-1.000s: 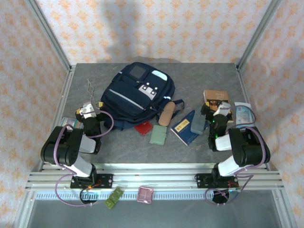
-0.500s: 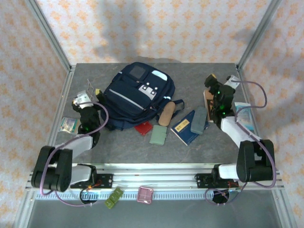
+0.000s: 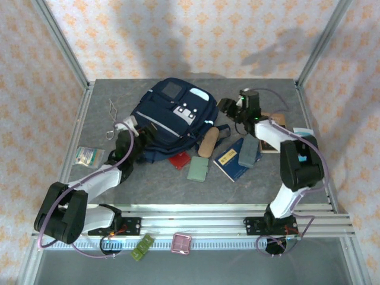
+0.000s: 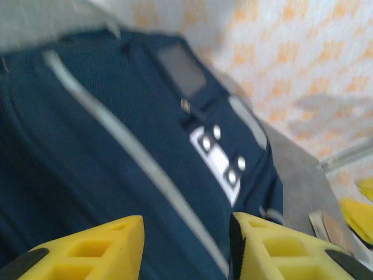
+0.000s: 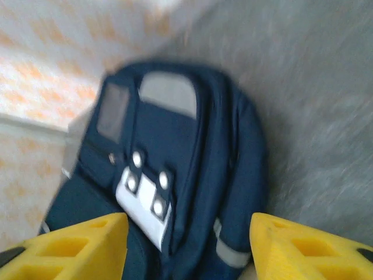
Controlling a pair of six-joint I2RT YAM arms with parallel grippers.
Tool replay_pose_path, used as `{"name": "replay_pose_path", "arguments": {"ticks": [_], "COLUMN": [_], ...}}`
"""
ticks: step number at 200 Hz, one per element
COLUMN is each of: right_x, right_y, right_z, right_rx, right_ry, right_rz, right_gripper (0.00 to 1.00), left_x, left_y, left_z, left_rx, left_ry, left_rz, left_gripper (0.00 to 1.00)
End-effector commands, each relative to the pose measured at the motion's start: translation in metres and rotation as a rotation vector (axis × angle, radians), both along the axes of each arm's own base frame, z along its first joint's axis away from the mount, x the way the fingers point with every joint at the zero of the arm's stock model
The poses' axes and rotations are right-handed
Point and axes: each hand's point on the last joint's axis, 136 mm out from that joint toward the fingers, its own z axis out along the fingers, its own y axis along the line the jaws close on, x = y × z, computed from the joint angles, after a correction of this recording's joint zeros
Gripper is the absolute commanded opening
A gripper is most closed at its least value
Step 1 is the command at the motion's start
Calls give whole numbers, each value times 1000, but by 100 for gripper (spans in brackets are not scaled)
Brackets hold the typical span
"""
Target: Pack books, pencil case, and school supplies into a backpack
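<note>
Left wrist view: the left jaws stood released. The yellow pads [image 4: 93, 251] sat either side of a gap with nothing between them. The navy backpack [image 4: 145, 116] lay beyond the gap, blurred. Contact with the fabric could not be judged.

Right wrist view: the right jaws were likewise parted and empty, pads [image 5: 76, 242] well apart, looking onto the backpack's grey and white patches.

Top external view: the left arm [image 3: 95, 178] lay low, stretched forward from its base, with its wrist at the backpack's left edge. The right arm [image 3: 297, 163] rose to a bent elbow. Its forearm reached forward and inward over the brown book [image 3: 278, 122], its wrist just beside the backpack's right side.

The backpack lay flat at the centre-back of the bench [image 3: 148, 184], closed. Outside it, along its near-right edge, lay:
- the pencil case [image 3: 206, 142]
- the red case [image 3: 179, 160]
- the green case [image 3: 197, 168]
- the blue book [image 3: 228, 160], with the grey slab [image 3: 247, 151] resting on it
</note>
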Motion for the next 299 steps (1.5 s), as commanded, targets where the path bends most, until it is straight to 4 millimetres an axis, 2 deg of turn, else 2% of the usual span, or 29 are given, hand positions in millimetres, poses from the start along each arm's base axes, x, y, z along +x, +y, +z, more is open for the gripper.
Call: {"name": "replay_pose_path", "arguments": {"ticks": [1,17,43,69,89,108,117,134,142,170,190,218,259,275,299], "right_x": [-5,1,13,24,31,37,40,43,43,37,29,14,-12,-18,-22], "right_y": [24,32,33,35,43,47,47,47,48,41,32,25,24,20,15], "right_z": [-32,-50,-72,-89,-95,-93,-85,-56,-33,40,71,92,119,119,116], "right_rx": [5,-19,-58,-82,-70,-73,-76,-38,-7,65,116,190,303,310,346], "right_ry": [140,185,237,271,281,280,267,226,192,81,46,36,10,10,21], "right_rz": [52,54,31,27,50,69,69,68,71,53,30,11,-7,-41,-91], "right_gripper": [56,58,59,54,39,10,0,0,0,0,0,0,0,0,0], "left_x": [-21,-29,-36,-40,-41,-41,-39,-34,-30,-8,14,48,92,95,79], "left_y": [-16,-26,-37,-43,-47,-47,-45,-42,-39,-28,-19,-14,-23,-28,-39], "left_z": [-27,-36,-41,-53,-65,-75,-78,-82,-83,-77,-70,-62,-40,-23,14], "left_rx": [-87,-70,-49,-49,-51,-45,-30,28,64,132,167,211,246,217,115], "left_ry": [90,111,120,144,175,189,191,194,196,188,171,157,116,85,-5], "left_rz": [-17,-39,-48,-49,-54,-46,-38,-27,-16,-5,10,4,-34,-55,-98], "left_gripper": [43,43,43,43,38,28,22,13,9,5,5,4,5,6,19]}}
